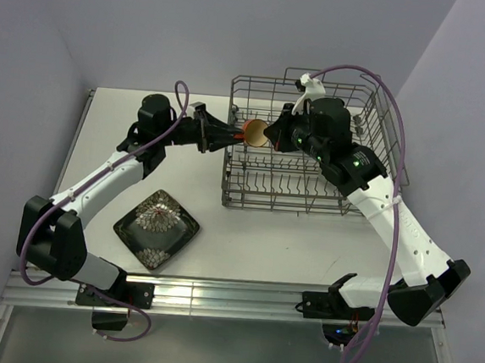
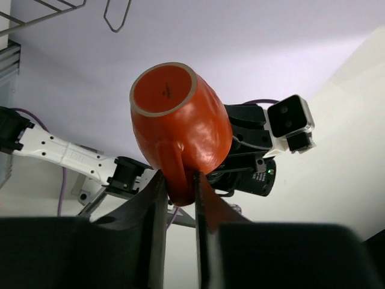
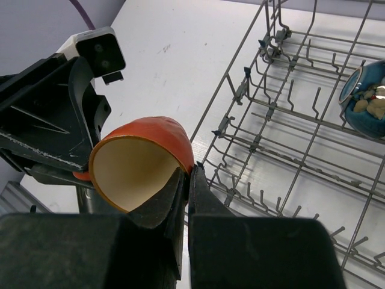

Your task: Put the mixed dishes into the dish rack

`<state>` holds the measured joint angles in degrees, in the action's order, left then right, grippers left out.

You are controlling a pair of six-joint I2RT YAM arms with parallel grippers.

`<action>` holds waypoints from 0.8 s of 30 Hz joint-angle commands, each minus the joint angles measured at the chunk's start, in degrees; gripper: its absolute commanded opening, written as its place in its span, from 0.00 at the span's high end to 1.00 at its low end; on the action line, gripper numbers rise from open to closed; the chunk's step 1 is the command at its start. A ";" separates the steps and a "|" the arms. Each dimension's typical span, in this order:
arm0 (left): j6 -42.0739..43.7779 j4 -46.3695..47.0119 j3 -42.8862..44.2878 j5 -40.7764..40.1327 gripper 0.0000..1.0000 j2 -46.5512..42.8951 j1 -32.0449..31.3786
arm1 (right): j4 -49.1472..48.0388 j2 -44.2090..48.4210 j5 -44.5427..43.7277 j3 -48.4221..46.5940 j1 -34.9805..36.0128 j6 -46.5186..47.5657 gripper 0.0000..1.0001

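Note:
The small orange cup [image 1: 254, 131] with a cream inside hangs in the air over the left edge of the grey wire dish rack [image 1: 291, 209]. My left gripper [image 1: 234, 134] is shut on its handle [image 2: 178, 180]. My right gripper [image 1: 272, 136] is shut on its rim [image 3: 187, 171], one finger inside the cup [image 3: 144, 162]. The dark square plate with a silvery leaf pattern [image 1: 156, 227] lies on the table in front of the left arm. A dark blue glazed dish [image 3: 364, 99] lies in the rack [image 3: 289, 120]. The brown and pale green cups are out of view.
The rack has rows of upright tines and raised wire sides. The right arm reaches over the rack's middle and hides part of it. Purple walls stand close at the back and both sides. The table's metal rail runs along the near edge.

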<state>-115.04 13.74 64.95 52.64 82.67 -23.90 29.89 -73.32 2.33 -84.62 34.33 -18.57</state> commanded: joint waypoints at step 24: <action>15.31 0.18 1.22 5.89 1.00 -0.50 4.65 | 5.53 -0.26 1.10 -5.21 0.74 1.08 0.41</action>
<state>-111.22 20.84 61.19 56.93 84.20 -20.64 34.28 -77.01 4.16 -90.35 34.74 -18.13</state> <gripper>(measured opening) 0.202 0.589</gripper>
